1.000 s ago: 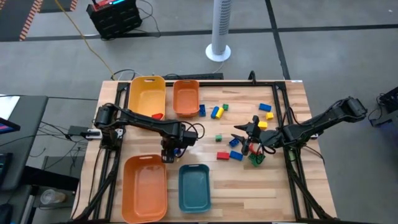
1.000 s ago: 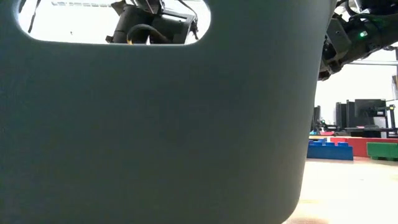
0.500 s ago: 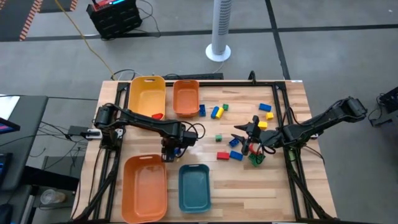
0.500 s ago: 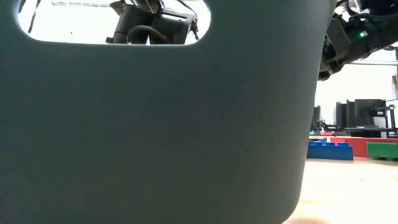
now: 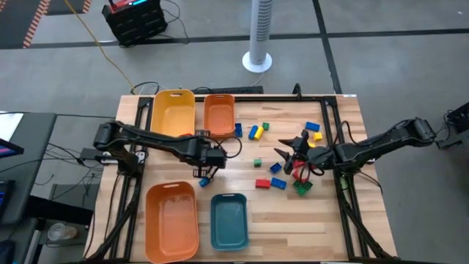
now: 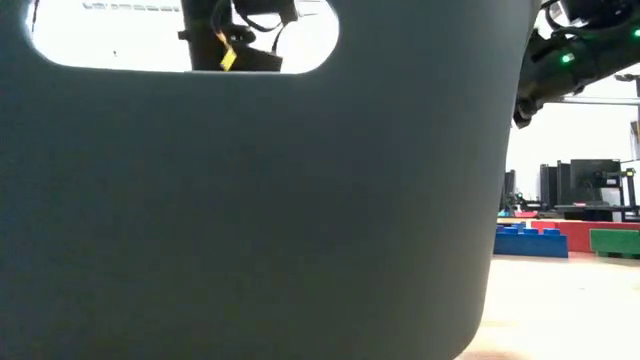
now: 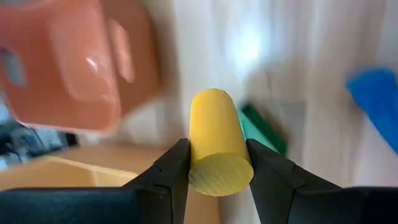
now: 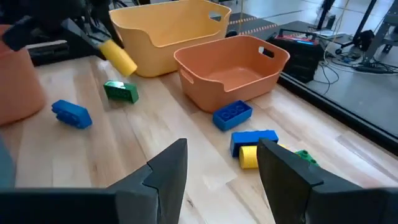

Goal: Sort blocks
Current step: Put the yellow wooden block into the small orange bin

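Observation:
My left gripper (image 7: 219, 163) is shut on a yellow cylinder block (image 7: 213, 127) above the table, between the small orange bin (image 5: 219, 115) and the teal bin (image 5: 229, 220). A green block (image 7: 261, 127) and a blue block (image 7: 376, 99) lie on the table below it. My right gripper (image 8: 221, 152) is open and holds nothing. It hovers right of centre (image 5: 292, 158), over red, green and blue blocks (image 5: 300, 185). More blocks (image 5: 255, 132) lie scattered on the far right part of the table. My left gripper pinches the yellow cylinder block between its two fingers (image 7: 177, 163), which press on its curved sides near the end that faces the wrist camera (image 7: 221, 177). The block is lifted clear of the table (image 8: 118, 56) and tilted.
A yellow bin (image 5: 174, 111) stands far left beside the small orange bin. A large orange bin (image 5: 171, 220) and the teal bin stand near. The teal bin's wall (image 6: 250, 220) blocks most of the low view. Bare wood lies near right (image 5: 308, 227).
My left gripper has risen from the table next to the teal bin and moved a little toward the far edge, carrying the yellow block up with it. My right arm has shifted only slightly.

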